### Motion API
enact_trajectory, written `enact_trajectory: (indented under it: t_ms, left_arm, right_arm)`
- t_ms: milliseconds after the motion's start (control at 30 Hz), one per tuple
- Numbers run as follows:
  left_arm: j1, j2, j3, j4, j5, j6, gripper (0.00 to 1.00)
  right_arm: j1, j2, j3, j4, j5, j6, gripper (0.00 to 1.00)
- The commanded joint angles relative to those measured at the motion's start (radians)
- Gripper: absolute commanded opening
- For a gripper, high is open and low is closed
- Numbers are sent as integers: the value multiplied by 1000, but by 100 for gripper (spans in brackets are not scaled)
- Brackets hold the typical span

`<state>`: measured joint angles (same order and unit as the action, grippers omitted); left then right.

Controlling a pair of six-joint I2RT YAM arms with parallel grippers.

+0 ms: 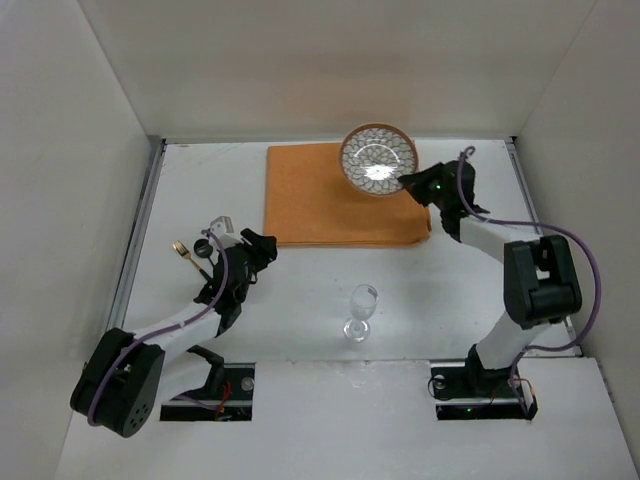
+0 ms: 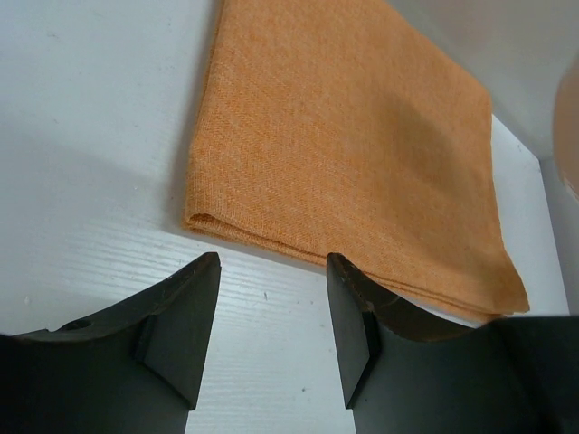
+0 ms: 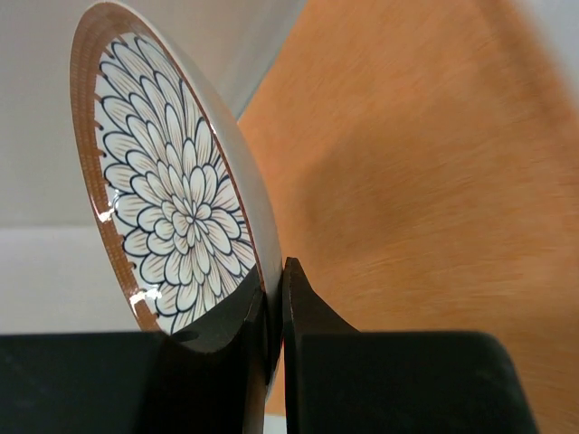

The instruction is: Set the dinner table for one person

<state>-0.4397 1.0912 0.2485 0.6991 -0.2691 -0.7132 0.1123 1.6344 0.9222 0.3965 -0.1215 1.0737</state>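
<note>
**Place setting for one: plate in grip, other pieces waiting**

- **Patterned plate**, one. It is sitting at the upper centre of the top view, overlapping the far right corner of the orange cloth. The right gripper is clenching its rim, one finger on the petal-painted face and one on the underside. This is probably because a shallow plate offers no other hold. Whether it is lifted clear of the cloth cannot be told.
- **Orange cloth**, one, folded. It is lying flat in the upper middle of the dinner table, apparently serving as the mat that the setting is being built on.
- **Wine glass**, one. It is standing upright on bare table below the cloth, apart from both arms.
- **Gold fork**, one. It is lying at the left of the top view, beside the left arm.
- **Left gripper**, released. Its jaws are standing apart with nothing between them, and it is hovering low over the table just short of the cloth's near left corner. It seems to be waiting while the plate is handled.
</note>
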Motion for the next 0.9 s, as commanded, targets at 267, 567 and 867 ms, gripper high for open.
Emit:
enact_trajectory:
  t_ms: [267, 567, 867]
  left_arm:
    - [-7, 21, 15, 45, 7, 1, 48]
    - [-1, 21, 15, 45, 16, -3, 48]
    - [-6, 33, 18, 45, 19, -5, 48]
  right_arm:
    - [163, 266, 355, 4, 26, 5, 1]
    - [209, 347, 417, -34, 22, 15, 1]
    - [221, 372, 382, -34, 11, 23, 4]
